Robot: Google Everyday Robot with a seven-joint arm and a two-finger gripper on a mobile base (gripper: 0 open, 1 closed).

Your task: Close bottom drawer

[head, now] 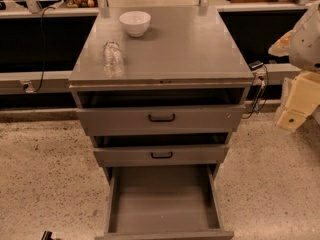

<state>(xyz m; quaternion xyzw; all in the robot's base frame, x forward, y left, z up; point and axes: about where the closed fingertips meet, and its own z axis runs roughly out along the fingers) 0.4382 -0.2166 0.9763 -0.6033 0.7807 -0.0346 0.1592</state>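
My end effector (298, 103) sits at the right edge of the camera view, beside the cabinet's upper right corner and clear of it; it is open. The bottom drawer (162, 200) is pulled far out over the speckled floor (45, 184), its grey box bare. On the worktop (185, 44) I see a white bowl (135, 22) and a plastic bottle (113, 59) lying on its side.

Lab-like workspace: metal cabinet (180, 44), speckled floor (45, 184), cabled bench (45, 12); end effector (295, 109) at right edge.
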